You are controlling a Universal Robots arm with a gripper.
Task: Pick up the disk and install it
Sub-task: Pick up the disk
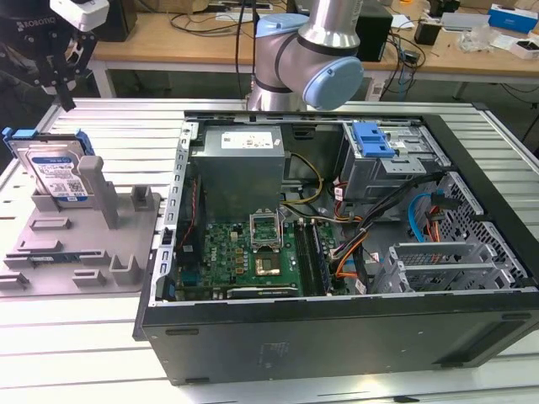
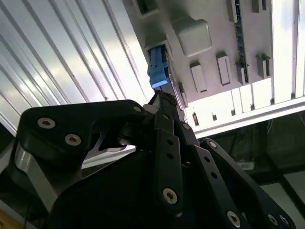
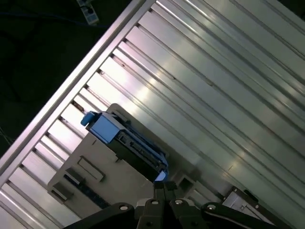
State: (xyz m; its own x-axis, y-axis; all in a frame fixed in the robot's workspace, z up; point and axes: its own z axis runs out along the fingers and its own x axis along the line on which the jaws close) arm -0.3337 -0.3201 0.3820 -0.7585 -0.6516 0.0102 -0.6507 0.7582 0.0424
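the disk stands upright in its grey holder, edge exposed for gripping; the claw hangs above it, narrow and empty.

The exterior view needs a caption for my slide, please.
End effector above the disk, upright in a grey fixture beside the open case.

Disk: flat rectangular silver drive, white-and-blue label with barcodes, bright blue carrier framing edges. Pose: standing on edge, leaning back, label face out. Location: slot of grey fixture on bench, exterior view's left, free of any grip. Both wrist views: disk edge-on, blue carrier end visible.
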